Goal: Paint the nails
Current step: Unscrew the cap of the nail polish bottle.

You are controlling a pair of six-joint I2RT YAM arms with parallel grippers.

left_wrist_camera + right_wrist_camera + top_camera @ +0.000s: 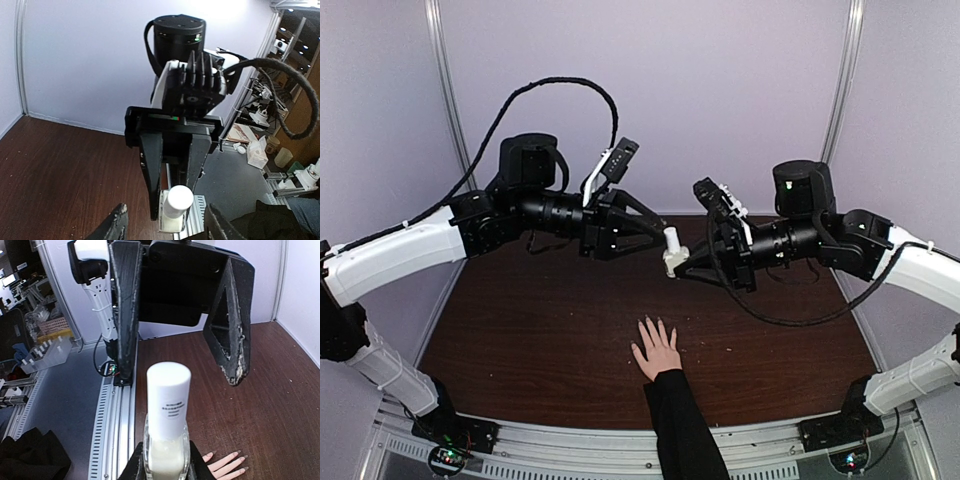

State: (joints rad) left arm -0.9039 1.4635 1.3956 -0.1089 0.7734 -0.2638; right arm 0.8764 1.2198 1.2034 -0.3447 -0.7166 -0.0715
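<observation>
Nails (pixel 654 324) near 6 o'clock point toward 12, along 6–12 axis. Right hand (pixel 673 264) clamps bottle (pixel 671 240); left hand (pixel 658 236) is half open.

Tiny fingernails (pixel 243 456) tip the spread fingers of a light-skinned human hand (pixel 657 350) in a black sleeve (pixel 682 428). It lies palm down on a dark brown wooden table (pixel 520 330), near the front edge. Any polish is too small to tell.

Overhead looking down, wrist views opposed, sharing bottle (pixel 168 405)
</observation>
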